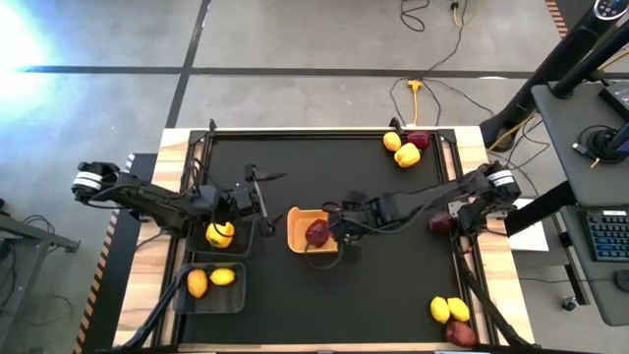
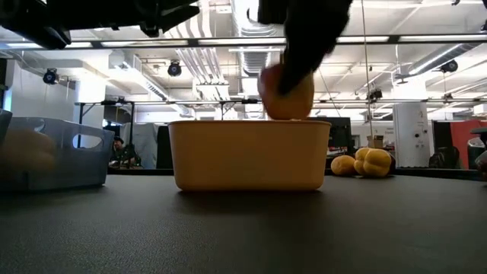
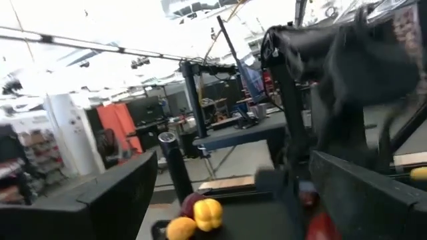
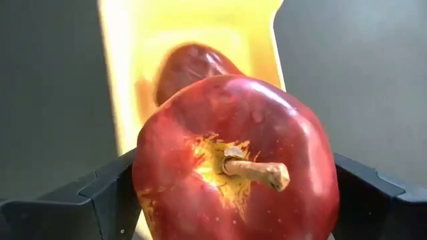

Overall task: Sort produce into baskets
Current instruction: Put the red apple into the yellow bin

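Red apple [image 4: 233,160] was glossy w/ yellow patch round its woody stem, stem axis toward wrist cam. Right gripper [image 4: 233,193] fingers gripped it, above yellow tray [image 4: 193,40].

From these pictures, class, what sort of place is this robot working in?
Probably an open-plan lab or workshop: bare ceiling ducts, a concrete floor with a trailing yellow cable, and a desk with a keyboard.

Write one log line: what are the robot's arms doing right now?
right gripper: holding red apple over yellow tray | left gripper: open, over mat beside dark bin with yellow pepper
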Tool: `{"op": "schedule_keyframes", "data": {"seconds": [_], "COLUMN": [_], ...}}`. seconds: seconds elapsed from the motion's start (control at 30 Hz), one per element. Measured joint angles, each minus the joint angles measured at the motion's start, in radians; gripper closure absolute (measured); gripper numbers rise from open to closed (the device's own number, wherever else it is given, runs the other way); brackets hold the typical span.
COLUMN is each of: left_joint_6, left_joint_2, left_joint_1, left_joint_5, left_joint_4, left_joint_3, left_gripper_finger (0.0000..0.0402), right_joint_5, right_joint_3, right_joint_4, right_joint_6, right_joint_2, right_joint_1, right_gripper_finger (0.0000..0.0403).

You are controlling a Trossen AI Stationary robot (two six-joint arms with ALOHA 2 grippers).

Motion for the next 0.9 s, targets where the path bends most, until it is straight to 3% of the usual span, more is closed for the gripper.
{"op": "schedule_keyframes", "data": {"seconds": [0.17,0.27,0.9], "left_joint_6": [0.02,0.019,0.002], "left_joint_2": [-0.005,-0.005,-0.002], "left_joint_1": [0.0,0.0,0.004], "left_joint_5": [-0.053,-0.065,-0.081], "left_joint_4": [0.0,-0.01,-0.03], "left_joint_3": [0.039,0.049,0.044], "left_gripper_finger": [0.0029,0.0029,0.0029], "right_joint_5": [-0.049,-0.098,-0.105], "right_joint_3": [-0.097,-0.107,-0.147], "right_joint_4": [0.16,0.163,0.155], "right_joint_6": [-0.059,-0.066,-0.047], "right_joint_2": [0.028,0.046,0.053], "right_joint_1": [-0.064,-0.091,-0.13], "right_gripper_finger": [0.0039,0.0036,0.0032]}}
